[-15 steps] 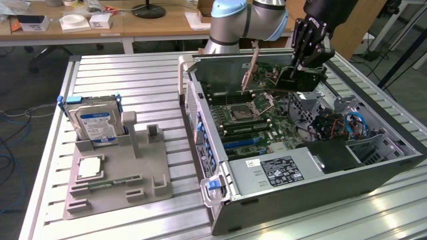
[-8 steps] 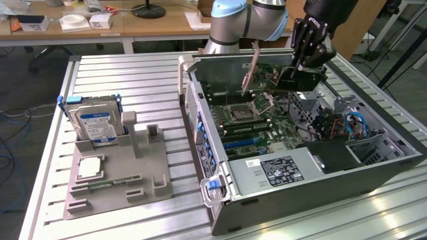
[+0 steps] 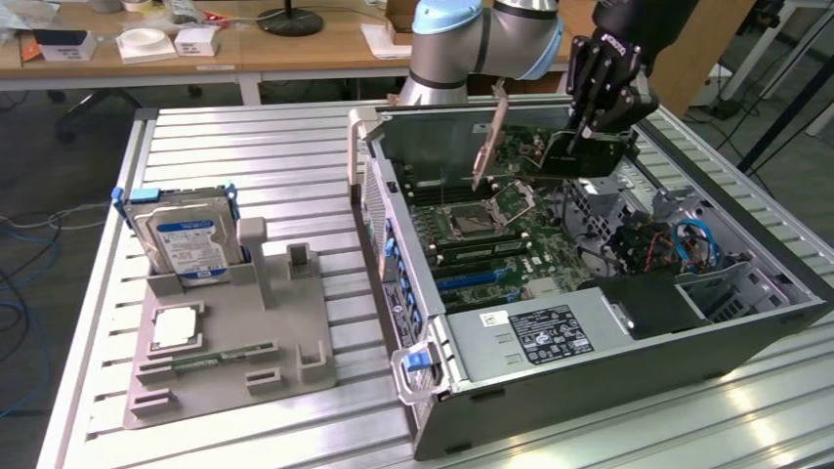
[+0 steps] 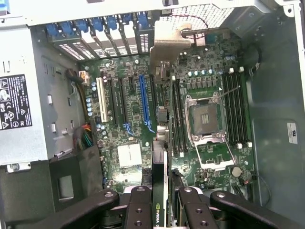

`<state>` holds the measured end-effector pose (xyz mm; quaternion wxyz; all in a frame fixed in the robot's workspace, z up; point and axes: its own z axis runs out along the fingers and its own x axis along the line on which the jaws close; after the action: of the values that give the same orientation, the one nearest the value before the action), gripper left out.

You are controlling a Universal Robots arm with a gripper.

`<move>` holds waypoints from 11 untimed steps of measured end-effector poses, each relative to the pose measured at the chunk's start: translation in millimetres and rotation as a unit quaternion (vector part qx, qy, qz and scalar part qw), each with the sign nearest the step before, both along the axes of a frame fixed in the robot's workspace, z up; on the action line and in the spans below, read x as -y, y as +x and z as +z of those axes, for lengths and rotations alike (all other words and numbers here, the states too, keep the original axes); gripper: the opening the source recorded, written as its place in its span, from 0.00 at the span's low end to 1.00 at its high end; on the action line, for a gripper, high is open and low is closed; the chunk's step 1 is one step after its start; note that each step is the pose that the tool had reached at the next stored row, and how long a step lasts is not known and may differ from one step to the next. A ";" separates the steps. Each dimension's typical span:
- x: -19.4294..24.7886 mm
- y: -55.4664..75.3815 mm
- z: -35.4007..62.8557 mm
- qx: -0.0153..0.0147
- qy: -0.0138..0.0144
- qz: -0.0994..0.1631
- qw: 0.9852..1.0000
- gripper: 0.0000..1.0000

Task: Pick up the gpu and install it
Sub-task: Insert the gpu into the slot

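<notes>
My gripper (image 3: 589, 137) hangs over the open computer case (image 3: 391, 210), shut on the gpu (image 3: 491, 142). The gpu is a thin dark card with a metal bracket at its far end. It is held upright above the motherboard (image 3: 521, 234), clear of the slots. In the wrist view the gpu (image 4: 161, 162) shows edge-on between my black fingers (image 4: 140, 205), with its bracket (image 4: 169, 45) near the case's rear slot covers. The long blue slot (image 4: 144, 102) lies just beside the card's line.
A power supply (image 3: 548, 332) fills the case's near end, with cables (image 3: 678, 244) at the exterior view's right. The bare processor socket (image 4: 207, 117) has memory slots on both sides. On the table, a grey fixture (image 3: 222, 332) holds a hard drive (image 3: 189, 239) and a memory stick (image 3: 222, 357).
</notes>
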<state>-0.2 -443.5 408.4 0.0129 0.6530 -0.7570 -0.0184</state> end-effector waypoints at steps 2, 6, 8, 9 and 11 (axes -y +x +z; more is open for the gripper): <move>-0.1 0.0 0.1 0.000 0.000 0.003 1.000 0.26; -0.5 0.0 0.0 0.000 0.000 0.003 1.000 0.26; -0.5 0.0 0.0 0.000 0.000 0.004 1.000 0.26; -0.5 0.0 0.0 0.000 0.000 0.004 1.000 0.26; -0.5 0.0 0.0 0.000 0.000 0.004 1.000 0.26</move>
<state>-0.1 -443.0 408.4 0.0130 0.6563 -0.7542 -0.0183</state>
